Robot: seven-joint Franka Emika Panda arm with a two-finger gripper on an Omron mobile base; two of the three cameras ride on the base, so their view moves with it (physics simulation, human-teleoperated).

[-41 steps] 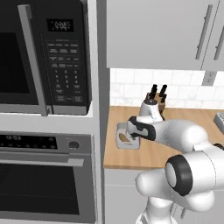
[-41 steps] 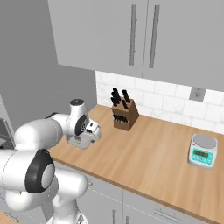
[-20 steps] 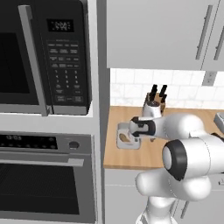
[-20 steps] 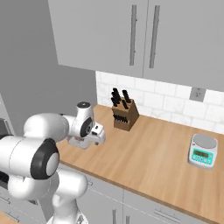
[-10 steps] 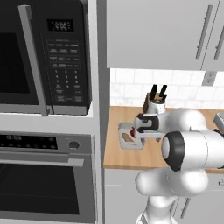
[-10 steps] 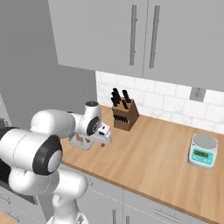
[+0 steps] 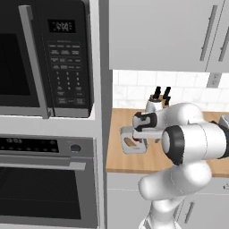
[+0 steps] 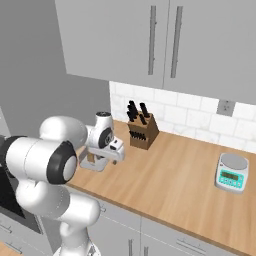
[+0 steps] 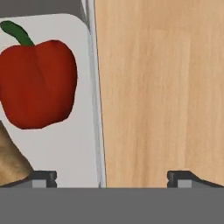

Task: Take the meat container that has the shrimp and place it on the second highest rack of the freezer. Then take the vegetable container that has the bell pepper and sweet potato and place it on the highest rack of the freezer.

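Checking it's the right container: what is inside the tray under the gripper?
Inside the tray lie a red bell pepper and, at the corner, the end of a sweet potato. The rest of the tray is out of frame.

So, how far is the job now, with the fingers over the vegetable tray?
Done: cannot tell; the shrimp tray and the freezer are out of sight. In hand: the open gripper hangs over the right wall of the vegetable container on the wooden counter, one finger on each side, holding nothing yet. The bell pepper and sweet potato lie inside. Left: grip the tray, lift it and carry it to the highest rack.
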